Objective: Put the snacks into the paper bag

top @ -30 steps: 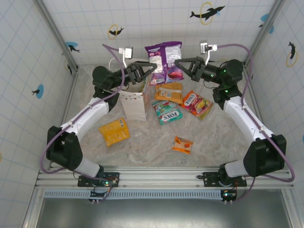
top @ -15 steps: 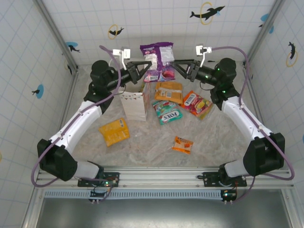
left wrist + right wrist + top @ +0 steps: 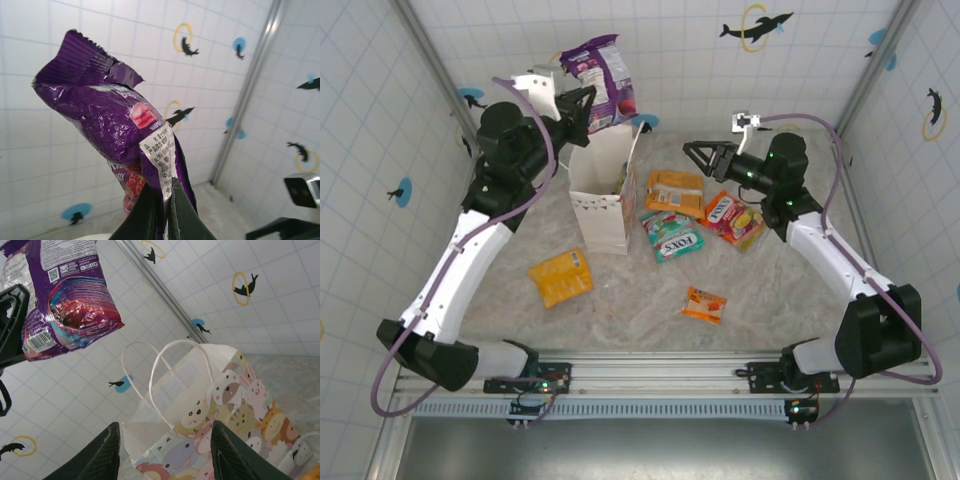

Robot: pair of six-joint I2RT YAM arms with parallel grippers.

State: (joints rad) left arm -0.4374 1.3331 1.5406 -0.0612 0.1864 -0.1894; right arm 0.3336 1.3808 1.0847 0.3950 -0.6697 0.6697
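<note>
A pale marbled bench is sitting inside a booth of white tiled walls dotted with dolphin decals. The paper bag is standing upright toward the back left, mouth open. Just right of it the orange packet, teal FOX'S packet and red-yellow packet are lying close together. The yellow-orange packet and small orange packet are lying nearer the arms. The left tool is pinching the purple packet by its edge, higher than the bag's mouth. The right tool is hanging wide and empty right of the bag, facing it.
</note>
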